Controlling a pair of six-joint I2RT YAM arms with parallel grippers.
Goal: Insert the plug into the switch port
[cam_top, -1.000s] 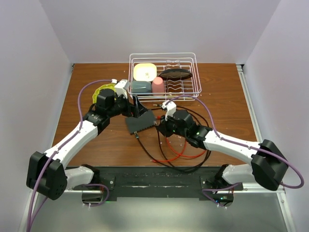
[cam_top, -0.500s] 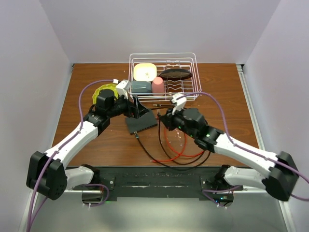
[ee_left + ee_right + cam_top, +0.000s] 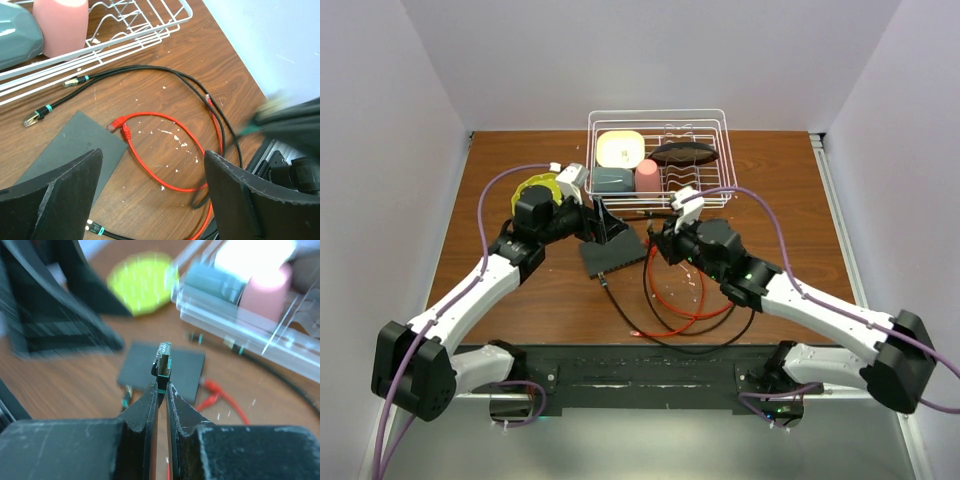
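The switch is a flat matte-black box on the table between the arms. It also shows in the left wrist view and the right wrist view. My right gripper is just right of the switch. It is shut on a black cable's plug, which has a teal band and sticks out past the fingertips, above the switch. My left gripper is open and empty at the switch's far left corner.
A red cable and black cables loop on the table right of the switch. Two loose black-cable plugs lie near the white wire dish rack, which holds a pink cup and a dark oval dish. A yellow disc lies at the left.
My right gripper has lifted and moved slightly back with the plug, and its arm has swung. The black cable loops have shifted with it. The left arm has barely moved.
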